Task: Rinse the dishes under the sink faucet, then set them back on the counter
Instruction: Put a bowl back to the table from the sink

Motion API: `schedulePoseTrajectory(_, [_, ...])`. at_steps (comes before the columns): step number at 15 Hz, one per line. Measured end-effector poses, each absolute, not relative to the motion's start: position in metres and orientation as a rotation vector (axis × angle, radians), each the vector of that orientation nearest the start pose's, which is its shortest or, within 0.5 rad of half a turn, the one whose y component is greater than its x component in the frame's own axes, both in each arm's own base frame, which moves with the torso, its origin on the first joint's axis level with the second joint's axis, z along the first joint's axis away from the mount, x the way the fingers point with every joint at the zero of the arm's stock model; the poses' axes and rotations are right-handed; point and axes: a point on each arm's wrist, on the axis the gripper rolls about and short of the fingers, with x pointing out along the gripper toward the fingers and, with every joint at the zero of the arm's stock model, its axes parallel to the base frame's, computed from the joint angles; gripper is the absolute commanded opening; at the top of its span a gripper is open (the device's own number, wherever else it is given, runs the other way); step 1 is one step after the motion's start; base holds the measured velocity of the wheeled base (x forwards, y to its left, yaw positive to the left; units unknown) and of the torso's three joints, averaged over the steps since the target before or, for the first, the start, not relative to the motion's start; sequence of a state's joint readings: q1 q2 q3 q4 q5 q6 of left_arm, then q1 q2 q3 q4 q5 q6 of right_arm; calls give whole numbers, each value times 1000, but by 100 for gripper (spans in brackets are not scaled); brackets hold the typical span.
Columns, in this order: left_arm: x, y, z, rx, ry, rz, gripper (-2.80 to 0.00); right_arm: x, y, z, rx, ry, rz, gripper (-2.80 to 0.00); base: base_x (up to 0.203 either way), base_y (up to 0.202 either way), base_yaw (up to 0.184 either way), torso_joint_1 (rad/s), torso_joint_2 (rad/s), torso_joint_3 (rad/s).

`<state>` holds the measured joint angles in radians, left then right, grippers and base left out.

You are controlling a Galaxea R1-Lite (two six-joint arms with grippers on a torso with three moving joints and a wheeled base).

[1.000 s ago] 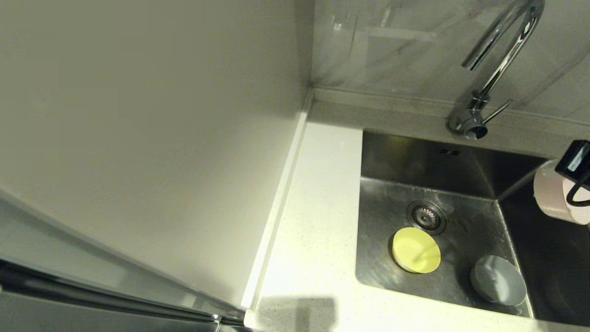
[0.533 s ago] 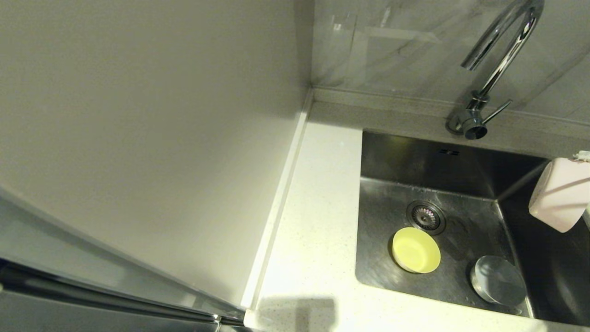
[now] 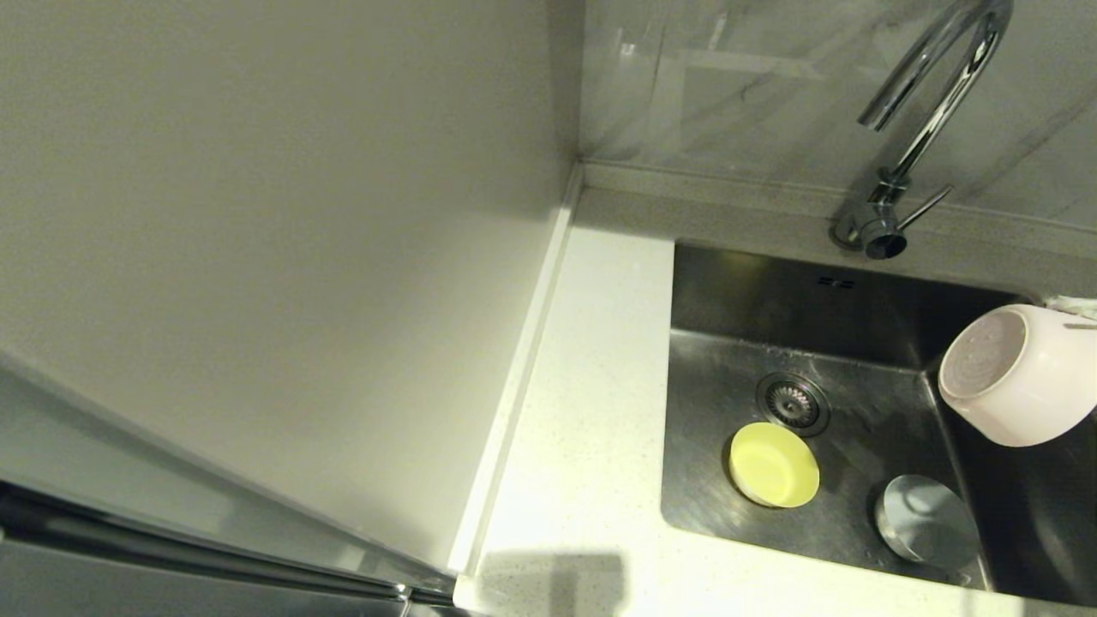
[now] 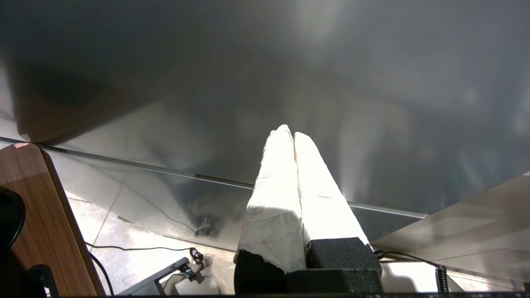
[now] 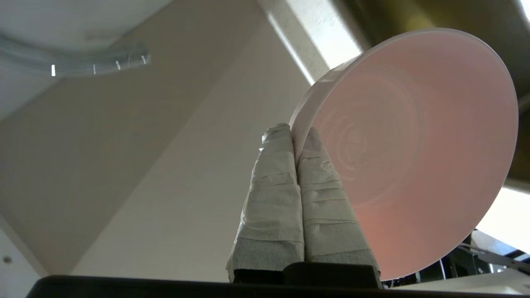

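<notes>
My right gripper (image 5: pixel 295 131) is shut on the rim of the pale pink bowl (image 5: pixel 414 145). In the head view this bowl (image 3: pixel 1020 377) hangs tipped on its side above the right part of the sink (image 3: pixel 771 291), its base facing left. The yellow bowl (image 3: pixel 774 465) sits on the sink floor just in front of the drain (image 3: pixel 792 403). The grey bowl (image 3: pixel 926 521) lies near the sink's front right corner. The chrome faucet (image 3: pixel 930 103) rises behind the sink, its spout well to the left of and above the pink bowl. My left gripper (image 4: pixel 288 132) is shut, empty and parked low.
The white speckled counter (image 3: pixel 591 411) runs along the sink's left side. A plain white upright panel (image 3: pixel 300 257) borders it on the left. A marbled wall (image 3: pixel 728 86) stands behind. In the left wrist view a wooden board (image 4: pixel 41 215) and floor cables (image 4: pixel 136 248) show.
The pink bowl has swung and turned in my right gripper; its base now faces left and it sits further into view. The black gripper part has left the head view.
</notes>
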<state>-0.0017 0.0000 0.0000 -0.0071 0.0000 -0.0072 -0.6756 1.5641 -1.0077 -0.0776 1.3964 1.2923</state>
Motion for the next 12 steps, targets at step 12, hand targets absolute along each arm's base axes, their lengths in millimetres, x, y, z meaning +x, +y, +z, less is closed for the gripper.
schedulePoseTrajectory(12, [-23,0,76,-7,-7,-2,-280,128,-119,407,694,81,450,-280,0,0,0,0,0,0])
